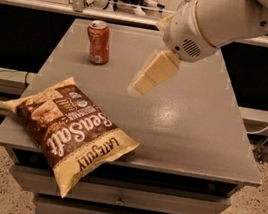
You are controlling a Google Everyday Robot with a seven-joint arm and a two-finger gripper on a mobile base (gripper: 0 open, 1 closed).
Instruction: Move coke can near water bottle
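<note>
While the coke can [98, 41] stands ungrasped at the table's [194, 139] back, the gripper [140, 84] hovers to its right, open, with the whole move left to do.

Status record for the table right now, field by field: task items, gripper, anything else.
coke can: upright, far left of the table
water bottle: mostly hidden behind the arm
gripper: over the table's middle, right of the can, apart from it
chip bag: lying flat at front left, one corner hanging over the front edge
task state: can not yet grasped
</note>
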